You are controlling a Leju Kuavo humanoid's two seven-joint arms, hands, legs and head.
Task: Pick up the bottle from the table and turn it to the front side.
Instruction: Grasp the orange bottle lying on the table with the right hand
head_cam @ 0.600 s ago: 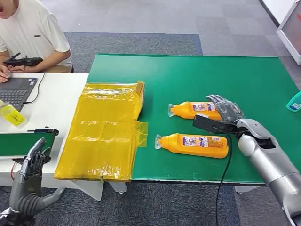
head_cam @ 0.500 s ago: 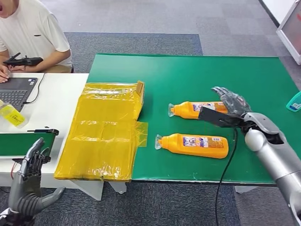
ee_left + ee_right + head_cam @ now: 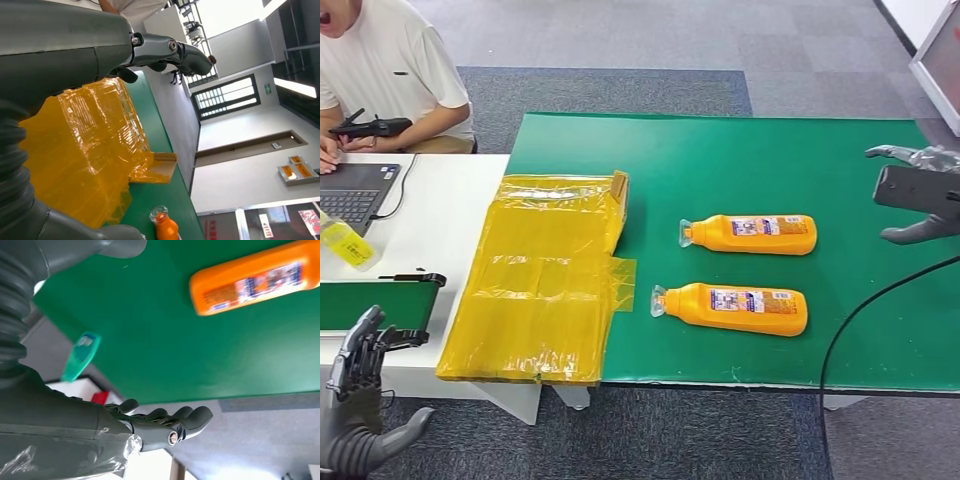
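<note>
Two orange bottles lie on their sides on the green table [image 3: 682, 160], caps pointing left. The far bottle [image 3: 747, 233] and the near bottle [image 3: 731, 308] both show their printed labels facing up. My right hand [image 3: 916, 190] hovers at the table's right edge, well to the right of the far bottle, fingers spread and holding nothing. The right wrist view shows one orange bottle [image 3: 256, 280] beyond my extended fingers [image 3: 170, 422]. My left hand [image 3: 354, 400] hangs low beside the white table, fingers apart and empty. A bottle's cap [image 3: 162, 222] appears in the left wrist view.
A flat box wrapped in yellow film [image 3: 539, 275] lies across the table's left edge. A person [image 3: 388, 70] sits at the white table [image 3: 448, 210] with a laptop [image 3: 354, 195]. A black cable [image 3: 848, 330] trails from my right arm. A teal object [image 3: 81, 356] lies near the table's right side.
My right hand has pulled away from over the far bottle to the table's right edge, with nothing in it. My left hand has dropped slightly lower.
</note>
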